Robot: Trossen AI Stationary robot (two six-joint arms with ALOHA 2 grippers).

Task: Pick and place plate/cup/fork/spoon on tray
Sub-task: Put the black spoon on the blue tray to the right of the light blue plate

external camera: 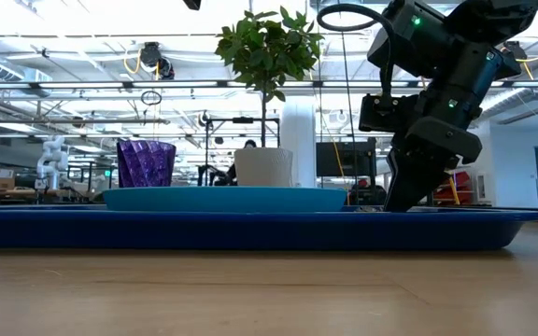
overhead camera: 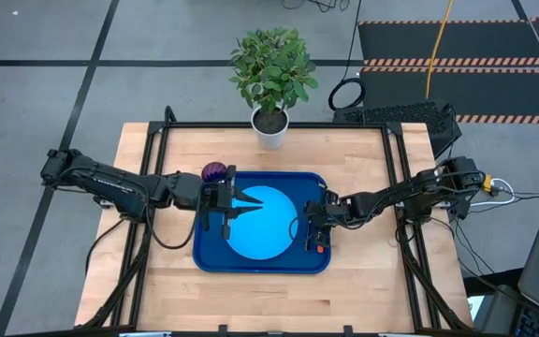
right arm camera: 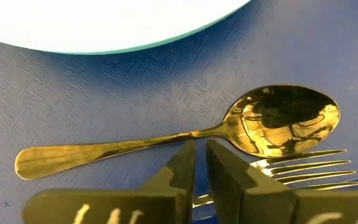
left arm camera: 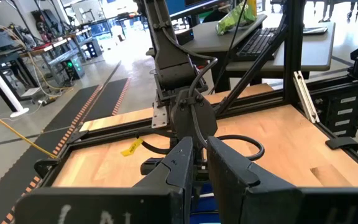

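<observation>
The dark blue tray [overhead camera: 210, 258] lies mid-table, and the light-blue plate [overhead camera: 262, 227] lies flat in it. The spoon [right arm camera: 185, 137] and the fork [right arm camera: 303, 168] lie side by side on the tray's right part. The fork's orange handle [overhead camera: 319, 248] points toward the near edge. The purple cup [overhead camera: 214, 171] stands in the tray's far left corner. My left gripper [overhead camera: 251, 199] is shut and empty, level above the plate's left part. My right gripper [overhead camera: 313, 234] is shut and points down over the fork and spoon. My right gripper's shut fingers [right arm camera: 182, 163] point down from above, just near of the spoon's handle and over the fork's neck [right arm camera: 195, 200], lying across it. Whether the tips touch the fork, I cannot tell. Fork and spoon both lie flat on the tray.
A white pot with a green plant [overhead camera: 270, 126] stands at the table's far edge, behind the tray. Bare wood lies left, right and near of the tray. The tray's raised rim [external camera: 250, 229] runs around all its contents.
</observation>
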